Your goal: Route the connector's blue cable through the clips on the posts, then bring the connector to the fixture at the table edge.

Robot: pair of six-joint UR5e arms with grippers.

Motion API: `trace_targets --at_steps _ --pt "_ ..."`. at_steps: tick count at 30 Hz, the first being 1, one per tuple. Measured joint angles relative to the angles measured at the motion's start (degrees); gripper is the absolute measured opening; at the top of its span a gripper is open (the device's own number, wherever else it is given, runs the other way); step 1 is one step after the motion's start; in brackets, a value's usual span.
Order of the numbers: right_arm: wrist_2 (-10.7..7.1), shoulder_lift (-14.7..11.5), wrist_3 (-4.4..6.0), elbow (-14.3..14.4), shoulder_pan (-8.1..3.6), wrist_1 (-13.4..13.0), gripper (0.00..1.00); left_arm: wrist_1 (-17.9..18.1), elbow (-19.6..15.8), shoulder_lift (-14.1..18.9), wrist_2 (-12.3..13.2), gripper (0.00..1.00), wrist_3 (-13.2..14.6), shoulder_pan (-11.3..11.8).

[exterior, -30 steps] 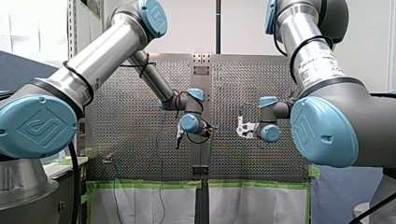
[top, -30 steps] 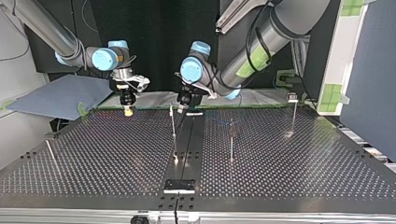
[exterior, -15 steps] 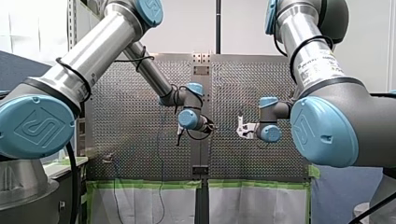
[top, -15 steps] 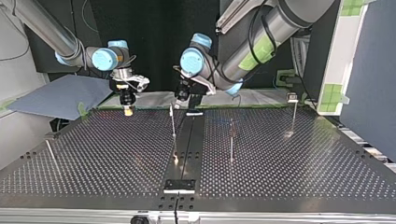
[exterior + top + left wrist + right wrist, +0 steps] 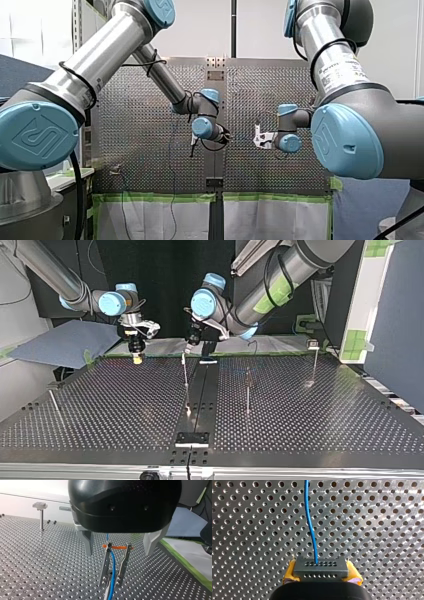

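Right wrist view: right hand grips connector, blue cable cut off ahead; left hand gapes wide.

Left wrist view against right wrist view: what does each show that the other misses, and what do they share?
Only the left wrist view: my left pincer, open, with a two-pronged clip and its orange band ahead of it, and a block-topped post beyond. Only the right wrist view: my right pincer, its yellow pads gripping the dark connector. Both: the blue cable and the perforated table.

Robotics lab: perforated table, two industrial arms (green tape along edges)
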Motion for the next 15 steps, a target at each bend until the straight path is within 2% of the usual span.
trace_targets --at_steps 15 --pt "0.10 0.03 0.11 -0.02 -0.38 0.19 0.00 -0.23 -0.14 0.02 -0.81 0.99 -0.03 -0.57"
